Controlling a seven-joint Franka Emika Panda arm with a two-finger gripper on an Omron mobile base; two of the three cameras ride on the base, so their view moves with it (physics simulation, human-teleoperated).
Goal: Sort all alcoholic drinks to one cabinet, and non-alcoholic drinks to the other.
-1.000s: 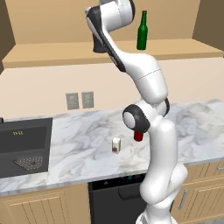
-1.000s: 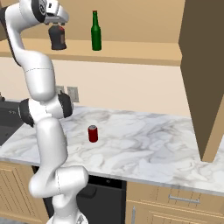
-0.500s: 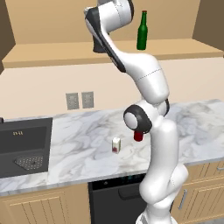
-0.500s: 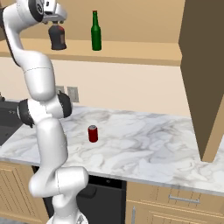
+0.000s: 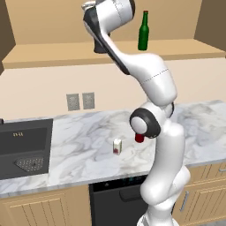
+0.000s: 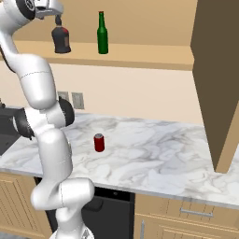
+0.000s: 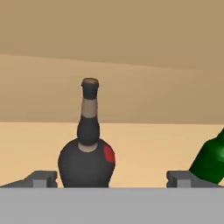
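Hand view: gripper (image 7: 112, 178) spread wide, grasping nothing, black bottle (image 7: 87, 159) upright on cabinet shelf (image 6: 140, 55) just left of green bottle (image 7: 211, 164); likely heavy, slick glass, best gripped at belly.

Green bottle (image 7: 209, 164): cut by the hand view's right edge, only a slanted piece of body seen. Black bottle (image 7: 87, 164): base lost at bottom centre. In the left base view the arm covers it (upper middle). Red can (image 5: 139, 138): half hidden behind the arm, centre. Carton (image 5: 117, 146): mark too small to read.
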